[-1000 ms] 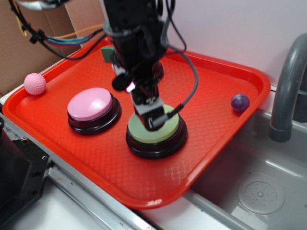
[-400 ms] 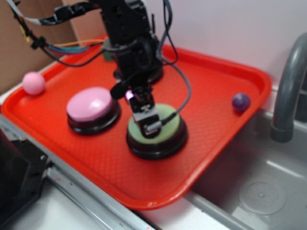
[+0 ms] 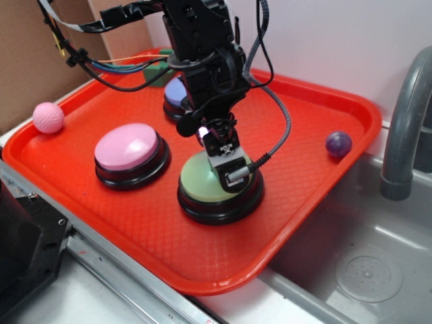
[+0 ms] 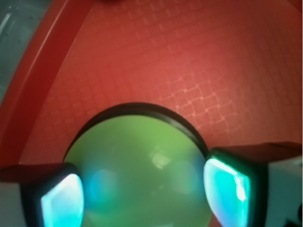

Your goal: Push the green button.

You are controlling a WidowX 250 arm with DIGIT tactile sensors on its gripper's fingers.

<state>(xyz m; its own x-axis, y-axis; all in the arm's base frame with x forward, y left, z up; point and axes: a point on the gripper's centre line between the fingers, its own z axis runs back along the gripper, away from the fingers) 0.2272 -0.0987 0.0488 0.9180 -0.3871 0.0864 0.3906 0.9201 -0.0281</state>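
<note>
The green button [image 3: 198, 186], a pale green dome on a glossy black base, sits near the middle of the red tray [image 3: 135, 223]. My gripper [image 3: 231, 171] points down onto its right half and looks to be touching or just above the dome. In the wrist view the green button [image 4: 137, 165] fills the lower centre. The gripper [image 4: 142, 194] is open there, with its two teal-lit fingertips [image 4: 61, 201] spread wide over the dome and nothing held between them.
A pink-topped button [image 3: 128, 150] stands left of the green one, and a blue-topped button [image 3: 175, 93] behind the arm. A pink ball [image 3: 48, 117], a purple ball [image 3: 338, 144] and a dark green block [image 3: 156, 71] lie on the tray. A faucet [image 3: 403, 121] and sink [image 3: 364, 270] are at the right.
The arm's upper part has shifted to the right, uncovering the blue button. The gripper tip has shifted slightly right over the green dome.
</note>
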